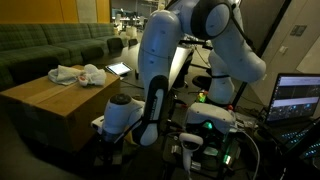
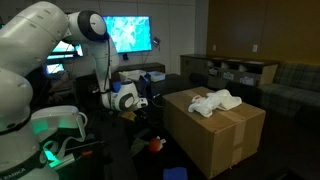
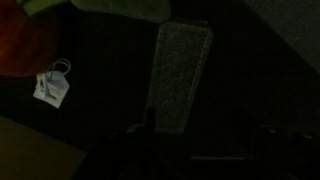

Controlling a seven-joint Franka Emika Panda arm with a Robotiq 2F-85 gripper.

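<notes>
No writing can be read in any of these views. A white tag point(image 3: 52, 88) at the left of the wrist view bears faint dark marks, too blurred to make out. The laptop screen point(image 1: 297, 97) at the far right in an exterior view shows windows whose lettering is too small to read. The monitor point(image 2: 130, 33) on the far wall shows only a blue picture.

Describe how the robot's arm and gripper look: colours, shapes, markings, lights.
The arm is glossy white, built of thick rounded segments with dark bands at the joints. Its base glows green in both exterior views. The gripper is dark and sits on a white wrist; its details are too small and dim to make out. No markings can be read.
</notes>
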